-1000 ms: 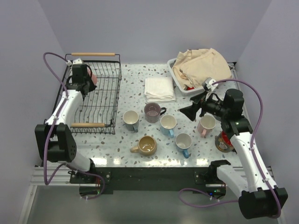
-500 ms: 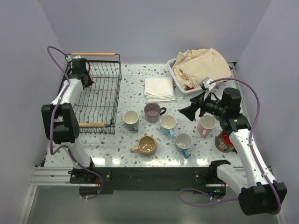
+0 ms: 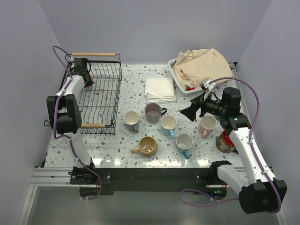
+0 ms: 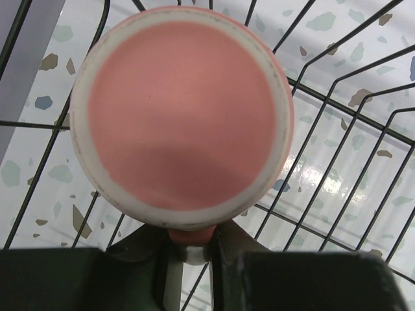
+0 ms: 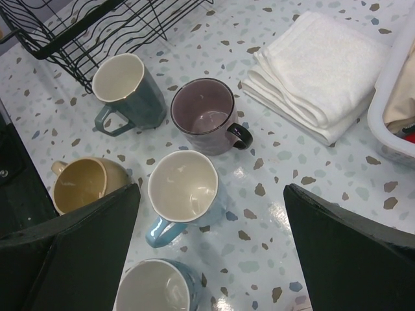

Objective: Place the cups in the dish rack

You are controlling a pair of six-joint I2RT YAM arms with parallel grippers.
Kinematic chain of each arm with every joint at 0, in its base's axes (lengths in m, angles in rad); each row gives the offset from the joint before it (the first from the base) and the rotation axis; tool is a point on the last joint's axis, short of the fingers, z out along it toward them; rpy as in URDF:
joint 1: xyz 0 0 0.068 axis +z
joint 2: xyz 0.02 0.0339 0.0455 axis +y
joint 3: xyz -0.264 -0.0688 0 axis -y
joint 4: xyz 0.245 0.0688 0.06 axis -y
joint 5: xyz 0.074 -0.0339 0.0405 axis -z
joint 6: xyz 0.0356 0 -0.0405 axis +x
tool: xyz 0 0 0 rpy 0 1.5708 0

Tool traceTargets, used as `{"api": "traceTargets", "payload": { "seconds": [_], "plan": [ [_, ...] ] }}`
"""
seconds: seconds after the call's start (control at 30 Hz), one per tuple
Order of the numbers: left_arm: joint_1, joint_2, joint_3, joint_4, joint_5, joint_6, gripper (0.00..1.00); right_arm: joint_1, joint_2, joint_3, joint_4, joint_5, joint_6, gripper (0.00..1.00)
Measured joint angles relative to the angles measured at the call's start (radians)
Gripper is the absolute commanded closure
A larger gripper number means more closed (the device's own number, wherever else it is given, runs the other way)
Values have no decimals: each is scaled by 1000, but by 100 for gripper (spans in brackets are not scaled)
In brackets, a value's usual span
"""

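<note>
My left gripper (image 3: 85,76) is shut on the handle of a pink mug (image 4: 181,116). It holds the mug base-up over the far left corner of the black wire dish rack (image 3: 101,93); rack wires (image 4: 337,129) show below it. My right gripper (image 3: 190,112) is open and empty, hovering over bare table just behind and between the light blue mug (image 5: 185,191) and the pale pink mug. On the table stand a grey-teal mug (image 3: 131,120), a mauve mug (image 3: 153,112), the light blue mug (image 3: 168,124), a blue-handled mug (image 3: 184,143), a tan mug (image 3: 147,146), a pale pink mug (image 3: 206,125) and a dark patterned mug (image 3: 226,141).
A folded white towel (image 3: 160,89) lies behind the mugs. A white tub (image 3: 180,89) with beige cloth stands at the far right. The rack's near corner (image 5: 97,26) is close to the grey-teal mug (image 5: 126,87).
My left arm has carried the pink mug further toward the far left corner of the rack. My right gripper has barely moved and stays open.
</note>
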State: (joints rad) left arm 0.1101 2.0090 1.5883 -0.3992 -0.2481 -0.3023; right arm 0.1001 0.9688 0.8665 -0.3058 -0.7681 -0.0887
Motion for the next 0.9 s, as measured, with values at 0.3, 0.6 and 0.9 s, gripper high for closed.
{"api": "traceTargets", "payload": {
  "seconds": [0.3, 0.6, 0.9],
  "plan": [
    [0, 50, 52, -6, -3, 26, 100, -14, 14, 3, -13, 0, -7, 2],
    [1, 102, 126, -23, -10, 34, 95, -28, 18, 3, -13, -1, -7, 2],
    [10, 137, 163, -53, -13, 35, 42, -40, 21, 3, -12, -1, -7, 2]
  ]
}}
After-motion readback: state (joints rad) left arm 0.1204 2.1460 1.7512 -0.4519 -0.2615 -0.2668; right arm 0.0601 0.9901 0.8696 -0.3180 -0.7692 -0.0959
